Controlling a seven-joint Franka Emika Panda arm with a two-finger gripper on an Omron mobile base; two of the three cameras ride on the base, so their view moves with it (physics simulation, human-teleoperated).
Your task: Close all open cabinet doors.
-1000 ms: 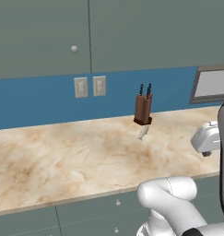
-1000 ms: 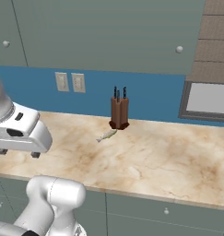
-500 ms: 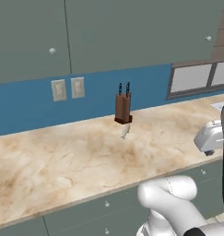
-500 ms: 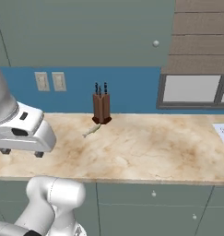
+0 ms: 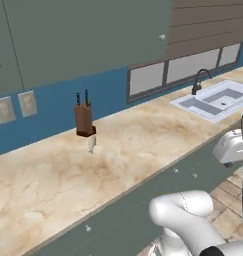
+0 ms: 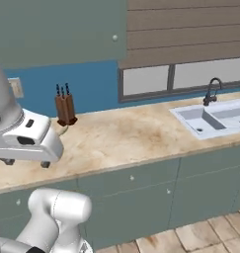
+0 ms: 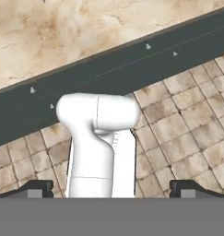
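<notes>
**Fingers spread wide over the floor, cabinet doors high on the far wall**

Nearest to us, in the hand view, the gripper (image 7: 111, 186) points down at the tan tiled floor (image 7: 191, 133), its two dark fingertips (image 7: 34, 188) far apart at the two bottom corners with nothing between them, so we read the fingers as released. Just past the tiles we see the grey-green drawer fronts (image 7: 132, 62) with their small pale knobs, running under the edge of the marble counter (image 7: 76, 27).

From the base views we look across that counter (image 5: 58, 185). On it, towards the back, stands a brown knife block (image 5: 84, 119) with dark handles upright, and a small pale fish (image 5: 91, 144) lies just in front of it. Further right a white sink (image 6: 215, 116) is set into the counter, with a dark curved faucet (image 6: 212, 90) behind it.

Beyond, on the blue wall (image 5: 58, 102), we see two pale outlets (image 5: 15, 106). Above them hang the cabinet doors (image 5: 88, 37), flat and flush with one another, each with a round pale knob (image 5: 162, 36) near a lower corner. A window with brown slatted blinds (image 6: 190, 29) lies to their right.
</notes>
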